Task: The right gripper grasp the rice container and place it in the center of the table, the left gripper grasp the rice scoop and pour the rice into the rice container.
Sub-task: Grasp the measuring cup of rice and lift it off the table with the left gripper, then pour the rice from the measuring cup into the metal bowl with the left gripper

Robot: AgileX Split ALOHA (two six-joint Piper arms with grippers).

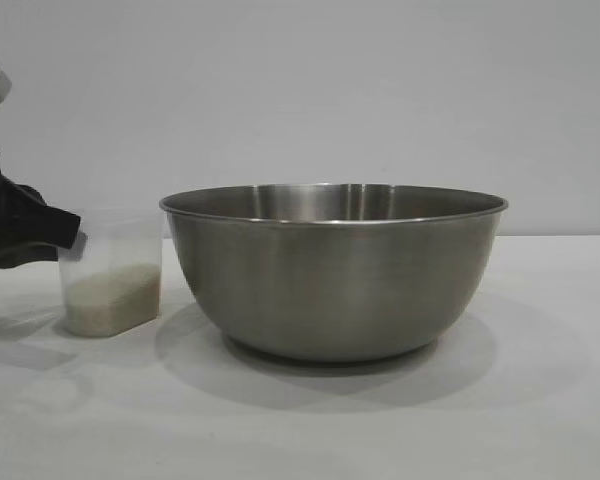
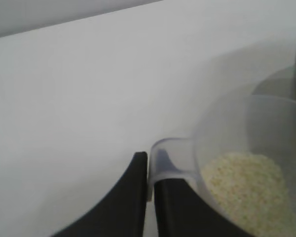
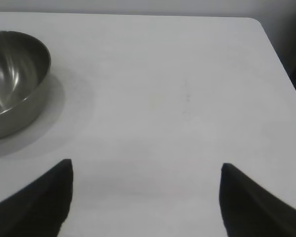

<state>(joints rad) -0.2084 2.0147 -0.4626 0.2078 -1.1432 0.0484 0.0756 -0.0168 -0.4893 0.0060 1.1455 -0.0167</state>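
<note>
My left gripper (image 2: 149,185) jaws are clamping the rice scoop (image 2: 246,168) handle; the rice container (image 1: 335,270) is sitting just beyond. Right gripper (image 3: 145,197) jaws are gaping, idle.

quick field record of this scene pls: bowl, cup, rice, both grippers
bowl: steel, upright at the table's middle, looks empty
cup: clear plastic, standing left of the bowl, apart from it
rice: fills the cup's lower part
left gripper: shut on the cup's handle
right gripper: open, holding nothing, off to the bowl's side
</note>
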